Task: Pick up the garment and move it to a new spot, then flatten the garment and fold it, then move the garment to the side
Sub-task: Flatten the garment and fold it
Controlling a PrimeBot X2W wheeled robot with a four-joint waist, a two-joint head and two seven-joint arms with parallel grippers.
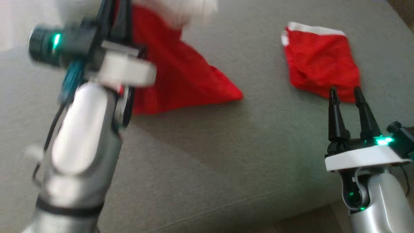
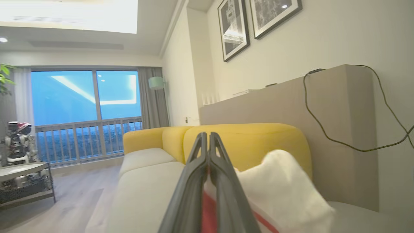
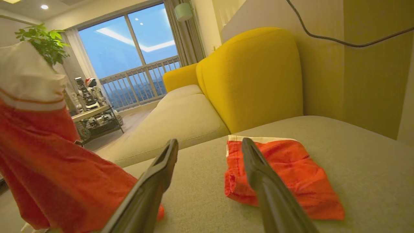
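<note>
My left pincer is clamped on the white band of the limp red fabric garment, its corner touching the grey upholstered seat, so I should lift it clear before carrying; my right pincer gapes near a folded red cloth.

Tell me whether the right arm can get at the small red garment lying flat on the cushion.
Probably yes: the right gripper is open, fingertips at the near edge of the small red garment, with nothing in between.
</note>
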